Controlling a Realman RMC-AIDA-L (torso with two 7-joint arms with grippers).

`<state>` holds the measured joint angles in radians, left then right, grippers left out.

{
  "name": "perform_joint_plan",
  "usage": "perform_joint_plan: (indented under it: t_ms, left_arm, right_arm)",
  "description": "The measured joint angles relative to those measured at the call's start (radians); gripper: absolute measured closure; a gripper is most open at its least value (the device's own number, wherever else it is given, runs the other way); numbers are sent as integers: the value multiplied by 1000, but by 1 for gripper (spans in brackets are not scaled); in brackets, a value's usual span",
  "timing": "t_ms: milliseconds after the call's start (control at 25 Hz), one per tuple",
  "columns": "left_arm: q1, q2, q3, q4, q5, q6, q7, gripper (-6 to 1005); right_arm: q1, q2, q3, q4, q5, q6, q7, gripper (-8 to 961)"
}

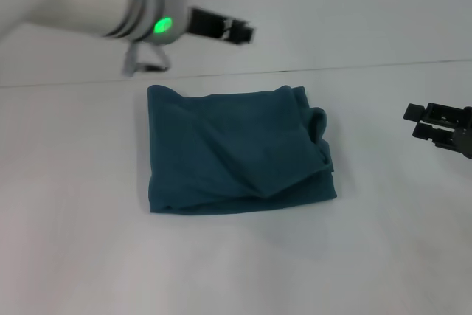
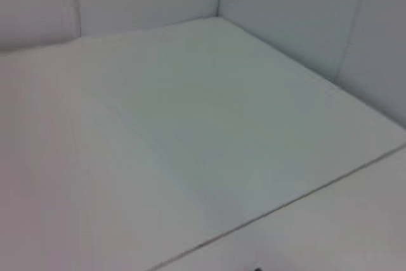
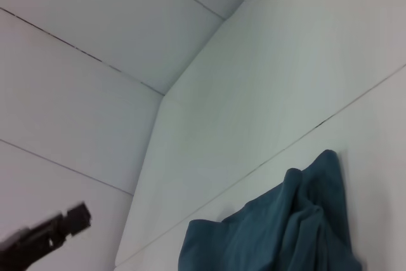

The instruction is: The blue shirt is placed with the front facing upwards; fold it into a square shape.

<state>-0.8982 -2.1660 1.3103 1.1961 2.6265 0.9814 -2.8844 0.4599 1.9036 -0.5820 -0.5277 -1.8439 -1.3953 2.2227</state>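
The blue shirt (image 1: 236, 151) lies folded into a rough, rumpled rectangle at the middle of the white table, plain teal side up, no print showing. One bunched edge of the shirt (image 3: 279, 236) shows in the right wrist view. My left gripper (image 1: 242, 32) hangs raised above the table's far side, behind the shirt and clear of it. That same left gripper (image 3: 75, 218) appears far off in the right wrist view. Over at the table's right side, my right gripper (image 1: 417, 122) stands open and empty, apart from the cloth.
The white table (image 1: 81, 256) has a seam line (image 1: 383, 64) running across behind the shirt. White wall panels (image 2: 285, 11) enclose the far side and corner. The left wrist view holds only bare table and walls.
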Motion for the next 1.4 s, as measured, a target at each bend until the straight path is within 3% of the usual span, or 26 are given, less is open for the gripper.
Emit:
perform_joint_plan:
  t_ms: [120,240,360,520,720,1000,1120,1400]
  left_arm:
    - [54,3,-115,-3,-122,42,12,531]
    - [86,8,-284,-50,-274,136,69,516]
    - [107,26,-446,-135,-420,236,149,501]
    - [155,87,-589,-322,-644,356,257,481]
    - [242,158,-660,-512,-808,439,300,455]
    - [323,190,-746,-528,-775,607,358,420]
    - [329,201,-751,-527,-669,692,485,223]
    - [383,168,-746,-525,-559,709,681,233]
  right_arm:
    - [2,-1,0,0,-10,3,1,303]
    - [6,-2,0,0,-28,5,4,303]
    - [8,-3,-1,0,-38,6,6,303]
    - [17,-8,-1,0,-74,6,9,302]
    - [40,-16,-1,-7,-147,4,38,302]
    - [97,-42,-1,-13,-253,-10,91,302]
    - [136,-56,-1,-14,-313,-22,116,302]
    - [240,-63,-5,-22,-386,-63,175,302]
